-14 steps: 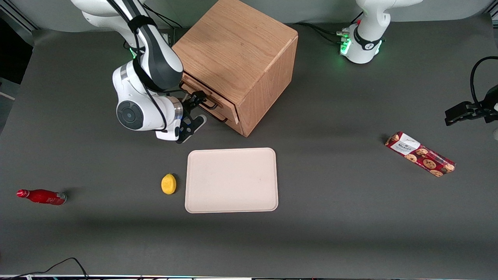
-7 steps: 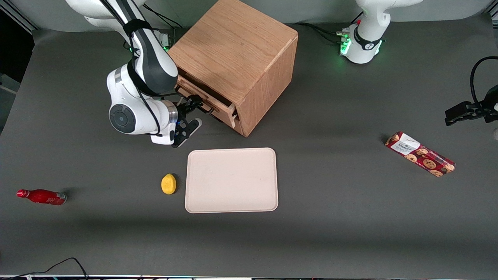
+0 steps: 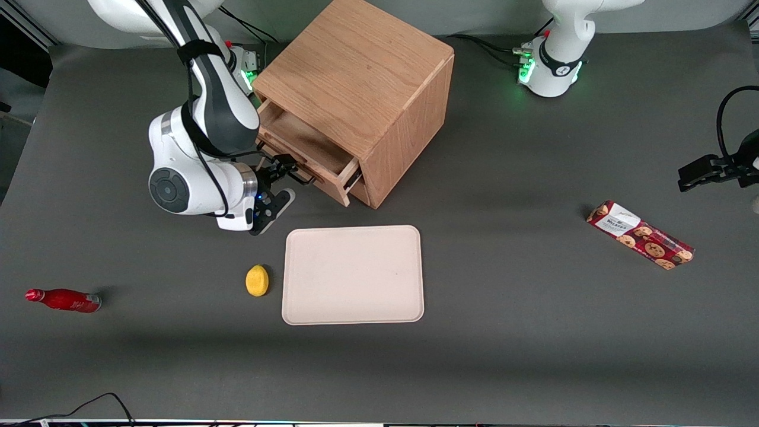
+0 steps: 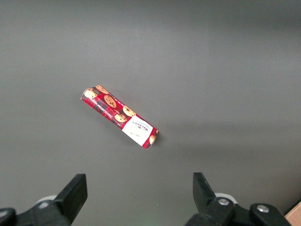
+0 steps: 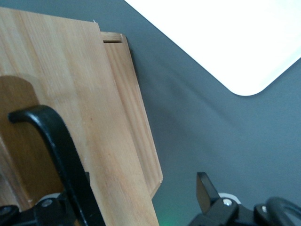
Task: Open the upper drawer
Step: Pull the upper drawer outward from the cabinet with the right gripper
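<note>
The wooden cabinet (image 3: 362, 77) stands at the back of the table. Its upper drawer (image 3: 305, 142) is pulled partway out, and its light-wood tray shows empty. My right gripper (image 3: 286, 179) is in front of the drawer. It is open, with one finger hooked in the thin black wire handle (image 3: 301, 174) and the other below it. In the right wrist view the black handle (image 5: 56, 150) crosses the drawer's wooden front (image 5: 70, 84), and the gripper (image 5: 127, 193) has its fingers wide apart on either side of the handle. The lower drawer is hidden under the upper one.
A pale tray (image 3: 353, 274) lies nearer the front camera than the cabinet, with a yellow lemon (image 3: 257, 280) beside it. A red bottle (image 3: 62, 299) lies toward the working arm's end. A red cookie box (image 3: 639, 235) lies toward the parked arm's end and shows in the left wrist view (image 4: 120, 117).
The upper drawer has slid out of the cabinet, from slightly open to partway open. My gripper and arm moved away from the cabinet with the handle.
</note>
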Available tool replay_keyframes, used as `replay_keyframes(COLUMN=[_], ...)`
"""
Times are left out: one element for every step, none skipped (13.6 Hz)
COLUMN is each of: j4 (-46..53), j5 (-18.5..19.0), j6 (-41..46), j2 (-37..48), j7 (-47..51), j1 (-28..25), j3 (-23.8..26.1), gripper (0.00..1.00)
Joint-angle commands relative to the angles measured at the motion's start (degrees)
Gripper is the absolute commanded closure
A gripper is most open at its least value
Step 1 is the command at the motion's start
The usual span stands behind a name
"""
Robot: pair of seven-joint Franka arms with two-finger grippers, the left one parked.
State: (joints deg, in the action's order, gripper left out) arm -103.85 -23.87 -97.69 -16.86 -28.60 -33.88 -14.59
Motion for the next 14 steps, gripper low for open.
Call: replay_keyframes(j4=[2.6, 3.1, 3.4, 4.6, 5.4, 6.1, 6.6, 7.1, 8.0, 8.4, 8.5, 9.0, 9.3, 9.8], j5=[0.8, 0.8, 0.8, 0.8, 0.8, 0.8, 0.8, 0.7, 0.7, 0.7, 0.7, 0.8, 0.7, 0.7], j6=[0.7, 0.9, 0.9, 1.0, 1.2, 1.2, 1.2, 1.2, 1.2, 1.2, 1.2, 1.2, 1.2, 1.2], j2=[-1.8, -1.9, -2.3, -2.7, -3.1, -3.4, -3.6, -4.4, -5.3, -5.6, -5.6, -6.0, -6.6, -7.0], j7=[-2.9, -2.9, -2.9, -2.8, -2.8, -2.8, -3.3, -5.0, -6.1, -6.8, -7.6, -8.4, -9.6, -10.4], j1=[0.9, 0.9, 1.0, 1.3, 1.6, 1.7, 1.7, 1.7, 1.7, 1.8, 1.8, 1.8, 1.8, 2.0], j3=[-0.6, -0.9, -0.9, -0.9, -0.9, -1.1, -1.7, -1.8, -2.8, -3.0, -3.2, -3.9, -4.2, -4.9], gripper=[0.00, 0.00, 0.00, 0.00, 0.00, 0.00, 0.00, 0.00, 0.00, 0.00, 0.00, 0.00, 0.00, 0.00])
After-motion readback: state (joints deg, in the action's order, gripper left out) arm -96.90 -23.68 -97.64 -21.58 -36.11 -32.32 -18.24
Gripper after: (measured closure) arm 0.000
